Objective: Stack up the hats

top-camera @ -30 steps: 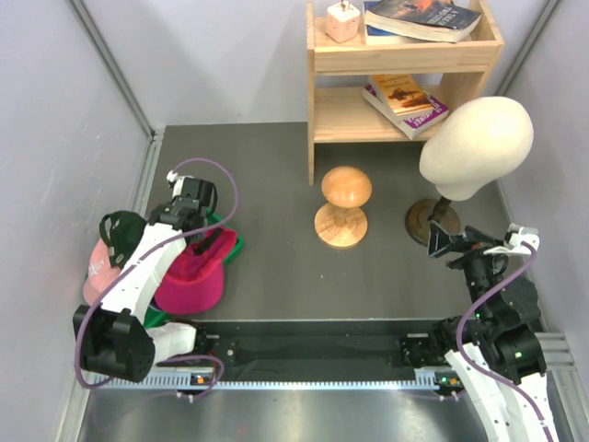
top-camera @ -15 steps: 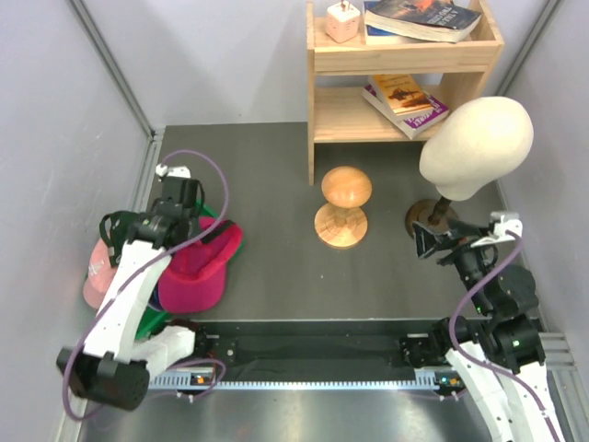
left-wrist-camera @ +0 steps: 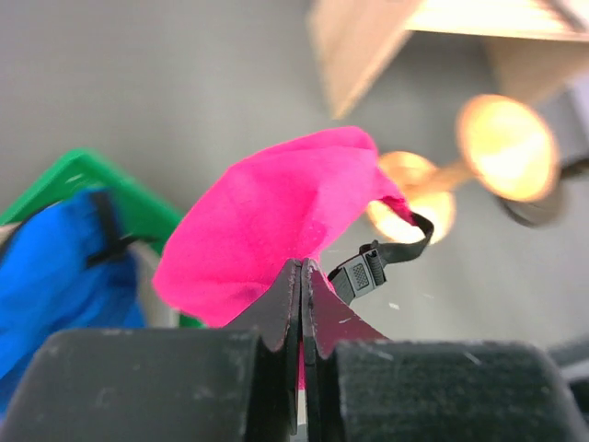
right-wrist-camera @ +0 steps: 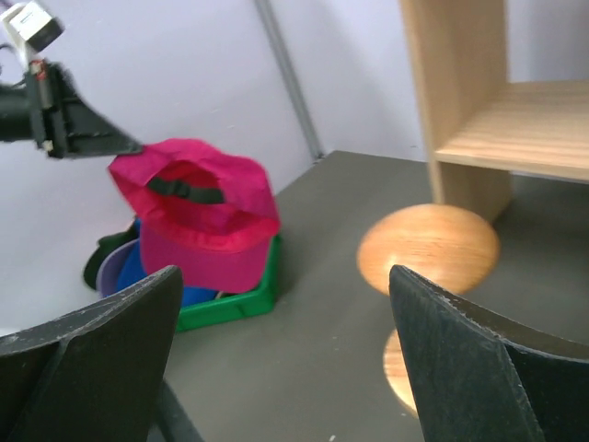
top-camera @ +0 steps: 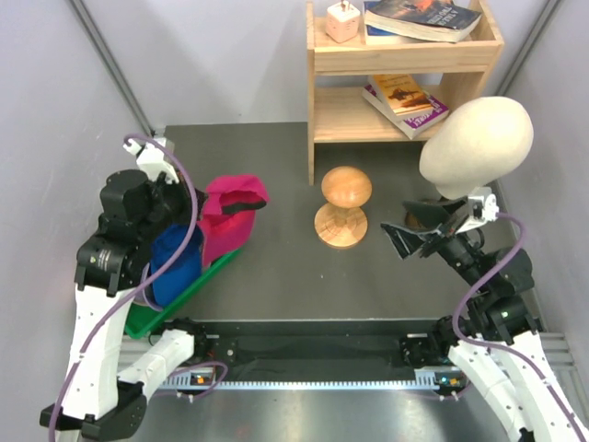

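My left gripper (top-camera: 195,219) is shut on the fabric of the bright pink hat (top-camera: 232,214) and holds it in the air above the green tray's (top-camera: 145,319) far end. In the left wrist view the jaws (left-wrist-camera: 302,276) pinch the pink hat (left-wrist-camera: 276,216), and its black strap and buckle hang to the right. A blue cap (top-camera: 175,262) lies in the tray under it. The right wrist view shows the pink hat (right-wrist-camera: 198,221) hanging from the left gripper (right-wrist-camera: 92,138), with blue, lavender and dark caps (right-wrist-camera: 129,272) behind it. My right gripper (top-camera: 398,238) is open and empty, facing left.
A round wooden stand (top-camera: 344,207) sits mid-table between the arms. A cream mannequin head (top-camera: 479,147) stands at the right, just behind my right gripper. A wooden shelf (top-camera: 405,74) with books is at the back. Grey walls close both sides.
My left gripper closed on the pink hat and lifted it up and away from the tray, uncovering the blue cap. My right gripper swung left toward the table's middle.
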Available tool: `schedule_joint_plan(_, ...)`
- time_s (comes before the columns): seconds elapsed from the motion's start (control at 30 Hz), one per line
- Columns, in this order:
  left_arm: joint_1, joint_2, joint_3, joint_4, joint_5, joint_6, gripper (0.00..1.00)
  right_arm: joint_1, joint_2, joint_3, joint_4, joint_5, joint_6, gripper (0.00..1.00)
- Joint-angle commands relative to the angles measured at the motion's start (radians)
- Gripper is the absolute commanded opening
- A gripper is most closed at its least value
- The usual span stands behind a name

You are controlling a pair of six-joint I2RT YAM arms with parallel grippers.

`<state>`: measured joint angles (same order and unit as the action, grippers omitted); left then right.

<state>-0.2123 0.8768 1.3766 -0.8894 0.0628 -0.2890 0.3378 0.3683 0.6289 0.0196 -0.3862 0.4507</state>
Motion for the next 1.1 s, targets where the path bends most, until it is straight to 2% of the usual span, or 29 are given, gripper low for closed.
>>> schedule_joint_plan(0.0, -0.006, 0.024, 0.059, 0.096, 0.225, -0.006, 0.0, 0.125, 0.117, 0.053, 0.125, -0.008, 0.011, 0.93)
schedule_joint_plan(0.07, -0.004, 0.036, 0.07, 0.116, 0.294, 0.007, 0.0, 0.203, 0.174, 0.081, 0.131, 0.03, -0.033, 0.93)
schedule_joint_plan(0.17, -0.004, 0.048, 0.076, 0.127, 0.405, 0.056, 0.0, 0.412, 0.327, 0.164, 0.103, 0.153, -0.124, 0.94)
schedule_joint_plan(0.27, -0.004, 0.057, 0.075, 0.122, 0.502, 0.114, 0.0, 0.469, 0.45, 0.238, 0.144, 0.103, -0.153, 0.96)
schedule_joint_plan(0.33, -0.004, 0.057, 0.073, 0.113, 0.573, 0.142, 0.0, 0.471, 0.506, 0.268, 0.177, -0.003, -0.145, 0.96)
schedule_joint_plan(0.57, -0.004, 0.018, 0.065, 0.113, 0.732, 0.201, 0.0, 0.469, 0.618, 0.243, 0.261, -0.077, -0.112, 0.9)
schedule_joint_plan(0.7, -0.006, -0.002, 0.059, 0.119, 0.762, 0.206, 0.0, 0.471, 0.623, 0.21, 0.333, -0.089, -0.086, 0.88)
schedule_joint_plan(0.93, -0.006, -0.027, 0.053, 0.13, 0.779, 0.2, 0.0, 0.468, 0.633, 0.177, 0.356, -0.128, -0.107, 0.81)
schedule_joint_plan(1.07, -0.006, -0.038, 0.052, 0.132, 0.775, 0.203, 0.0, 0.471, 0.632, 0.144, 0.387, -0.186, -0.107, 0.7)
